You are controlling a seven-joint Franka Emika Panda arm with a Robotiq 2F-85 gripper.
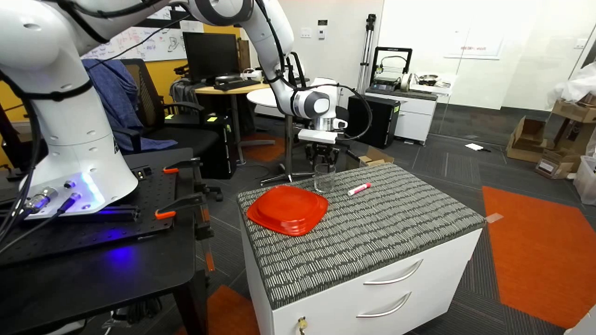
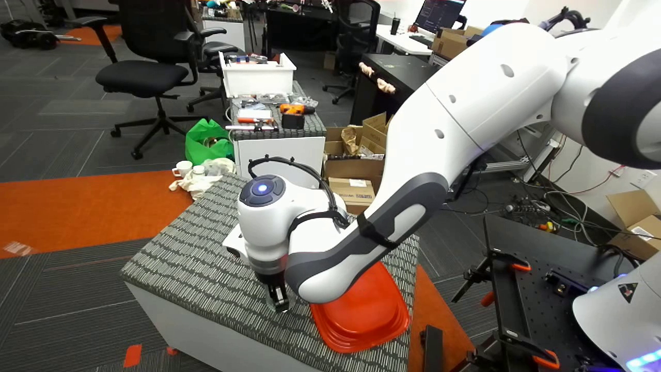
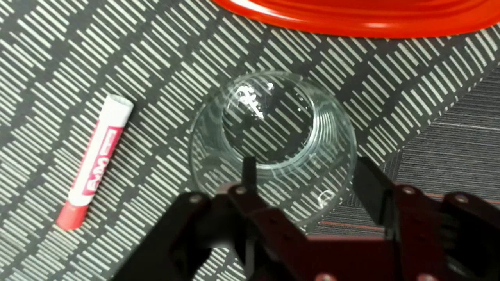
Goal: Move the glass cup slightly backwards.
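The clear glass cup (image 1: 324, 179) stands upright near the back edge of the patterned cabinet top, between the red plastic container and the marker. In an exterior view, only a faint edge of the cup (image 2: 269, 300) shows around the gripper. In the wrist view, the cup (image 3: 269, 128) is seen from above, with its mouth toward the camera. My gripper (image 3: 306, 162) is open, with its fingers apart at the cup's rim. One finger overlaps the cup's opening; the other is outside the rim. The gripper also shows above the cup in both exterior views (image 1: 322, 156) (image 2: 280, 299). Contact cannot be told.
The red plastic container (image 1: 288, 209) lies close beside the cup on the cabinet top (image 1: 372, 218). A pink-and-white marker (image 1: 359, 189) lies on the cup's other side; it also shows in the wrist view (image 3: 95, 160). The cabinet top's edge passes near the cup and gripper.
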